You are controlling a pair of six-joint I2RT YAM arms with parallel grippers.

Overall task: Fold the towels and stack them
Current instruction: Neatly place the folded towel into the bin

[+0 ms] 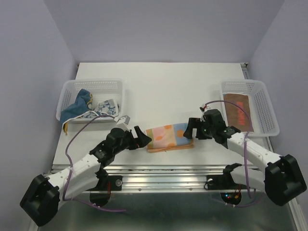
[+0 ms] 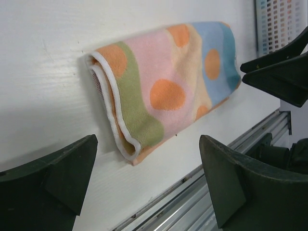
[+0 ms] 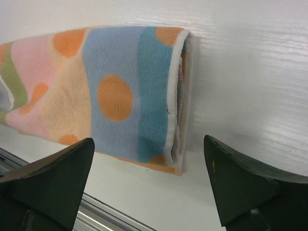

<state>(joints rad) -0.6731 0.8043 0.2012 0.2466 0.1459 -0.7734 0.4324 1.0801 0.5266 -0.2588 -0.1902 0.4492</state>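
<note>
A folded towel (image 1: 170, 137) with orange dots on pink, green and blue bands lies flat near the table's front edge. My left gripper (image 1: 142, 137) stands open just off its left end, fingers apart and empty. In the left wrist view the towel (image 2: 163, 82) lies beyond the left gripper (image 2: 148, 144), its white-hemmed end nearest. My right gripper (image 1: 192, 129) is open at the towel's right end. In the right wrist view the towel's (image 3: 110, 91) folded blue end sits just ahead of the right gripper (image 3: 148, 140), untouched.
A white basket (image 1: 96, 83) at the back left holds a crumpled blue towel (image 1: 78, 103) and a white patterned one (image 1: 103, 106). Another white basket (image 1: 268, 109) at the right holds a flat brown towel (image 1: 238, 110). A metal rail (image 1: 168, 169) runs along the front edge.
</note>
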